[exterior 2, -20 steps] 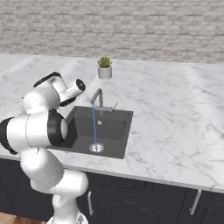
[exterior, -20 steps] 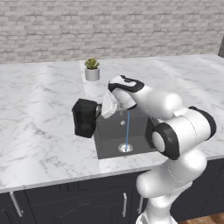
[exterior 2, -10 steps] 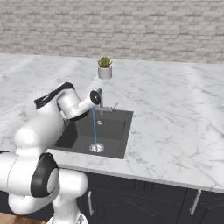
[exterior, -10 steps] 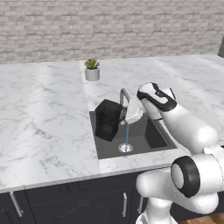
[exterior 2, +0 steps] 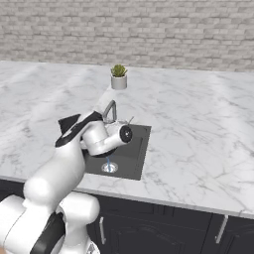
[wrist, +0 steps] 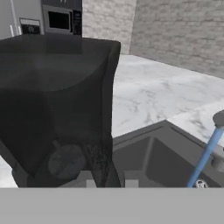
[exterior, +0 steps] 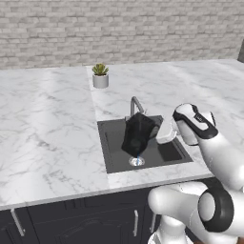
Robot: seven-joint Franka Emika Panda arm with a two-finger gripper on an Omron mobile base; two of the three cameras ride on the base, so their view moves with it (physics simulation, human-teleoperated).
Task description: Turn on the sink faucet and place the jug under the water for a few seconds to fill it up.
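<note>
Since half a second ago, the pincer has swung the jug rightward over the sink; it is clamped on it, tilted, the faucet at 12 o'clock behind.

I am seeing a black jug, a dark grey sink, light blue water, a white and grey marble counter, a grey brick wall and a green plant.
</note>
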